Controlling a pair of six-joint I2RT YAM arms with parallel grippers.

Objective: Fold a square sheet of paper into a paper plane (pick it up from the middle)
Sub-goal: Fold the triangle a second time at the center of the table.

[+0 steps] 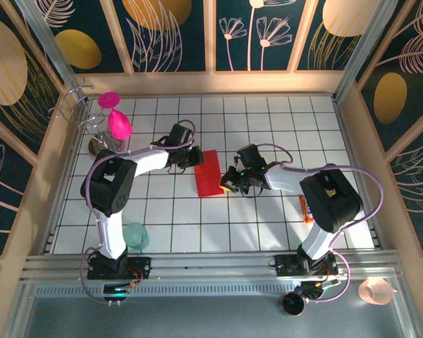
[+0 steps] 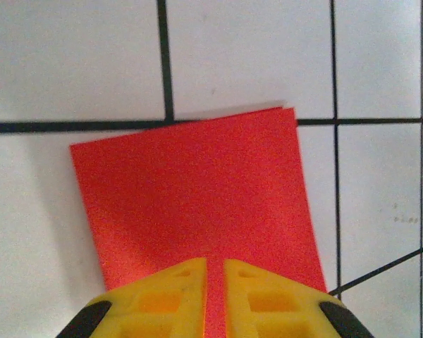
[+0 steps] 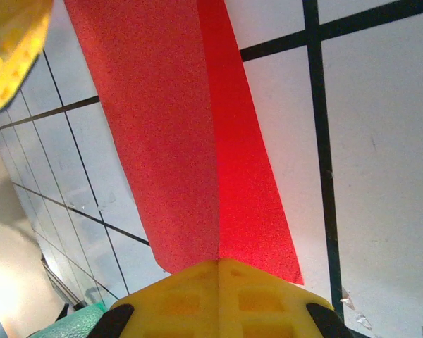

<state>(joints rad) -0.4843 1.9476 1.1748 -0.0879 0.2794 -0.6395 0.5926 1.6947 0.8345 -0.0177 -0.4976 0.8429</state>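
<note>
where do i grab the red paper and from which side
Pinch the paper at an outer edge, coming in low from the side. It is a thin folded sheet lying nearly flat, so only its edges offer anything to pinch.

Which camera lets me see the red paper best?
The left wrist view: the folded red paper fills the middle, with its far edge and both sides clear. The top external view shows the paper nearly whole but tiny. The right wrist view shows the paper as a close slanted strip, its top cut off.
</note>
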